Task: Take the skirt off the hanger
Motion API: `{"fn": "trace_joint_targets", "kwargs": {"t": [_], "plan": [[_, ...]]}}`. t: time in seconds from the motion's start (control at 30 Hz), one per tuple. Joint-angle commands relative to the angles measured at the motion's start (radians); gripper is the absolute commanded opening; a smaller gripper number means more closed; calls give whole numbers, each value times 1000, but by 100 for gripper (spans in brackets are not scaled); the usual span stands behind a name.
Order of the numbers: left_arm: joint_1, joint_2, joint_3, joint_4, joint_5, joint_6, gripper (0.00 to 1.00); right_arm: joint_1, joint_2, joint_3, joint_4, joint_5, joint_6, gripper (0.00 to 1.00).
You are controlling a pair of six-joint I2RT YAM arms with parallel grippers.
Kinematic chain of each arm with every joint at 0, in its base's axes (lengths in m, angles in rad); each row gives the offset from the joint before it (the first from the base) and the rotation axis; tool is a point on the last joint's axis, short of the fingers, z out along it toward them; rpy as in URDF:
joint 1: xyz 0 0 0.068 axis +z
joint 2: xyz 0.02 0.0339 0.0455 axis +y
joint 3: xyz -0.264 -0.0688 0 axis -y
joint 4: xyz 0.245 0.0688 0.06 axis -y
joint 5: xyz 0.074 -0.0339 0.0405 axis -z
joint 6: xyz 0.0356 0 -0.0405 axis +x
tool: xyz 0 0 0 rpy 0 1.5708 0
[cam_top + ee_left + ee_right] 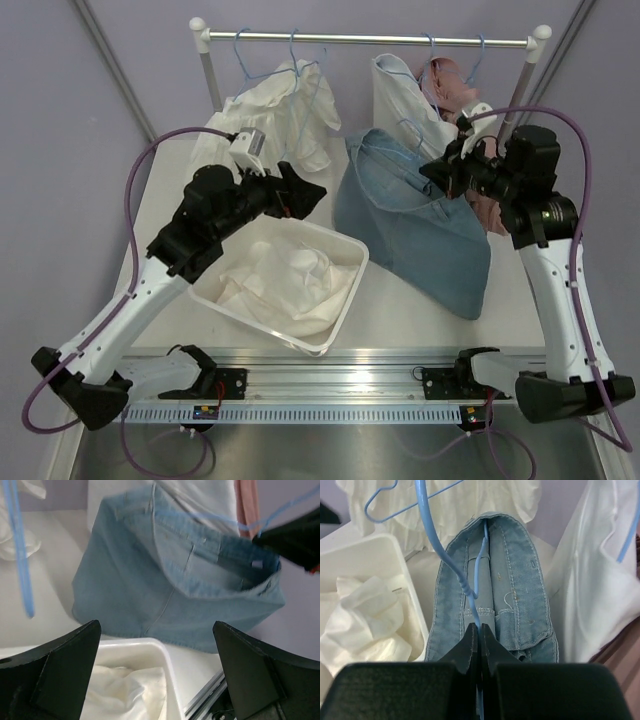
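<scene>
**Occlusions and crops**

Right wrist: the hanger [421, 497] wire runs in between the pressed-together fingers of the right gripper [479, 632]. Its path below that is hidden by the gripper body, which also covers the near end of the skirt [517, 595]. The bin [370, 555] is cropped at the left edge.

Left wrist: the left gripper [156, 630] fingers are cropped at the bottom edge. The skirt's right waistband corner is behind a blurred dark shape [295, 537].

Top: the pink garment [447, 75] is mostly behind the white garment [405, 95] and the right arm [545, 215]. The right fingertips are too small to make out.

Soft, even light is filling all three views, throwing faint shadows on the worktop [395, 320]. The left wrist view is looking slightly blurred.
</scene>
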Motion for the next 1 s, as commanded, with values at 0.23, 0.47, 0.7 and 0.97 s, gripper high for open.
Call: {"fn": "trace_joint_targets", "kwargs": {"t": [0.23,0.47,0.7,0.97], "plan": [[-107,258,293,-60,-40,-119,98,-26,-293,-215,5,-119,-79,0],[-162,347,382,-166,-100,-75,87,-29,-310,-227,14,-123,-65,0],[-179,443,495,-275,-265,-3,73,-29,-299,-226,49,-160,-21,0],[-179,542,584,-318,-344,83,34,-35,-315,-227,46,-162,1,0]]}}
